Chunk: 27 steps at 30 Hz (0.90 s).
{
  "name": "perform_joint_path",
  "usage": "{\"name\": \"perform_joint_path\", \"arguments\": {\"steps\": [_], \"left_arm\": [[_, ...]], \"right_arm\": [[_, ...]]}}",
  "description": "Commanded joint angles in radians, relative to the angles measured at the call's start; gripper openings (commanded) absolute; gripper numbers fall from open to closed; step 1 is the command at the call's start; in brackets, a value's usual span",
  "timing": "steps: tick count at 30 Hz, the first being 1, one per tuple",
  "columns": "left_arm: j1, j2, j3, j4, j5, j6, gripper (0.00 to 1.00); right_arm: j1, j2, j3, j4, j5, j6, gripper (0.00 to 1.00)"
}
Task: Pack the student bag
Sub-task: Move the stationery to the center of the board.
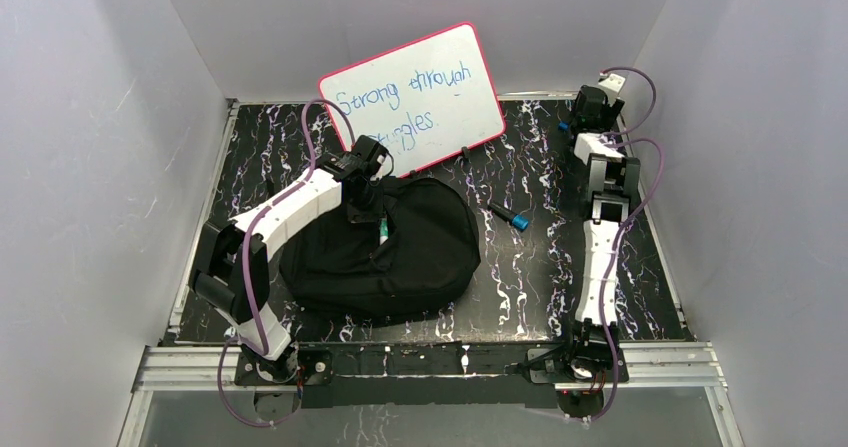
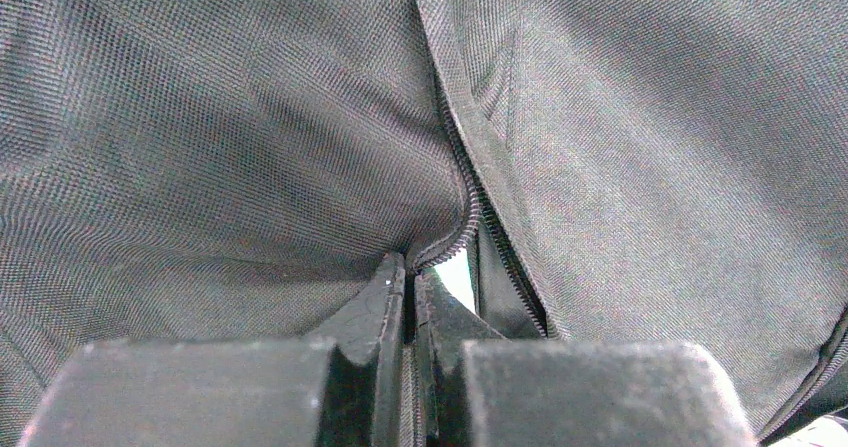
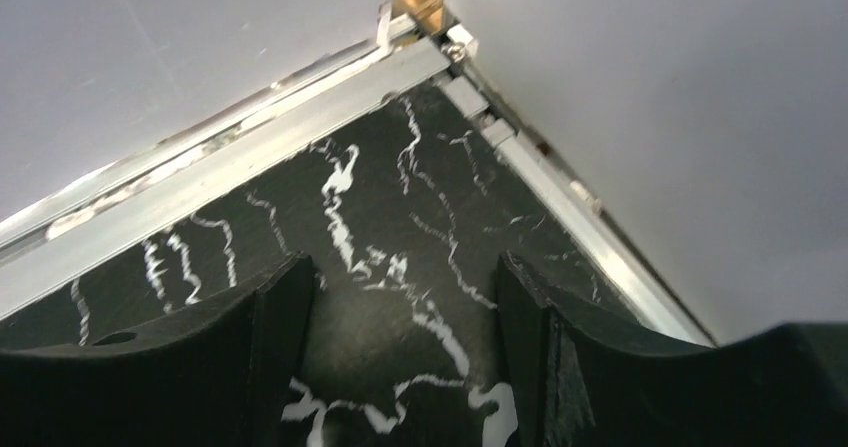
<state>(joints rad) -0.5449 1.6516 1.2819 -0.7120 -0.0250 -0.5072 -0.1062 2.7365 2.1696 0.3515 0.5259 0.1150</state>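
The student bag (image 1: 400,257), a big black fabric backpack, lies on the table left of centre. My left gripper (image 1: 364,205) sits at the bag's far top edge. In the left wrist view that gripper (image 2: 410,267) is shut on the bag's zipper edge, with zipper tape pinched between its fingers. The zipper (image 2: 462,182) runs up across the grey-black fabric (image 2: 220,137), and a small gap stands open beside the fingertips. Something small and greenish (image 1: 383,230) shows at the bag's opening. My right gripper (image 1: 590,105) is far off at the back right corner. It (image 3: 400,277) is open over bare table.
A pink-framed whiteboard (image 1: 420,97) with blue writing leans on the back wall behind the bag. A black marker with a blue cap (image 1: 508,215) lies on the marbled black table (image 1: 530,277) right of the bag. White walls and an aluminium rail (image 3: 300,117) enclose the table.
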Motion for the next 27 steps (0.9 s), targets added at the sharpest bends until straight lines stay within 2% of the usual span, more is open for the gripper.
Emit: {"name": "perform_joint_path", "arguments": {"steps": [1, 6, 13, 22, 27], "left_arm": [[0.000, -0.037, 0.046, 0.036, -0.005, 0.010, 0.00], [0.001, -0.069, 0.044, 0.034, -0.012, -0.001, 0.00], [0.000, -0.145, 0.012, 0.038, -0.005, -0.030, 0.00], [0.000, -0.263, -0.053, 0.042, -0.004, -0.061, 0.00], [0.000, -0.310, -0.076, 0.046, 0.001, -0.073, 0.00]], "right_arm": [[0.011, -0.101, -0.087, -0.170, -0.114, 0.122, 0.73], [0.018, -0.172, -0.176, -0.269, -0.199, 0.175, 0.70], [0.022, -0.341, -0.418, -0.281, -0.248, 0.227, 0.70], [0.028, -0.391, -0.493, -0.374, -0.467, 0.169, 0.69], [0.056, -0.471, -0.586, -0.365, -0.482, 0.149, 0.69]]}}
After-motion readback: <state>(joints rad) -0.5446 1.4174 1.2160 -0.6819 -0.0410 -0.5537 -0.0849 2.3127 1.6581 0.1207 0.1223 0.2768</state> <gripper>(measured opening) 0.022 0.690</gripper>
